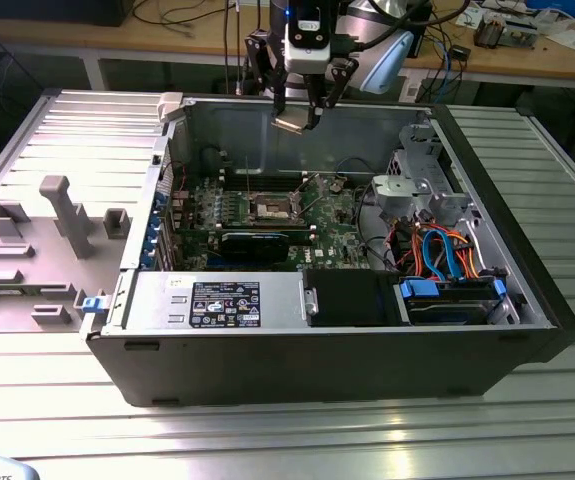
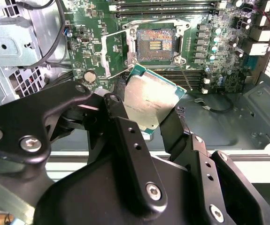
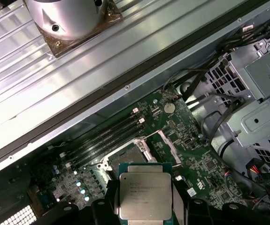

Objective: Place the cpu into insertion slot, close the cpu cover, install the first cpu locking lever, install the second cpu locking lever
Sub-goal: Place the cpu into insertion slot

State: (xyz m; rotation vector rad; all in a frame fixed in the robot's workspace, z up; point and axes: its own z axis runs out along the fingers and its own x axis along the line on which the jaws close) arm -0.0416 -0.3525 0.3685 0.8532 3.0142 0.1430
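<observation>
**CPU held over the open case, socket bare**

The arm reaches down from above the computer case (image 1: pixel 317 360), wrist roughly vertical, near the back wall. The gripper (image 1: pixel 298 120) is clenched on the cpu (image 3: pixel 145 191), a finger on each opposite edge. The chip hangs well above the green motherboard (image 1: pixel 332 225), apart from the insertion slot (image 2: pixel 156 44), whose dark centre lies exposed. The cpu cover (image 2: pixel 110 54) seems swung up beside the slot, though I can't confirm this.

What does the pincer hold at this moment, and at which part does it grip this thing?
The pincer holds the cpu, clamped at two opposite side edges, with its metal top showing.
</observation>
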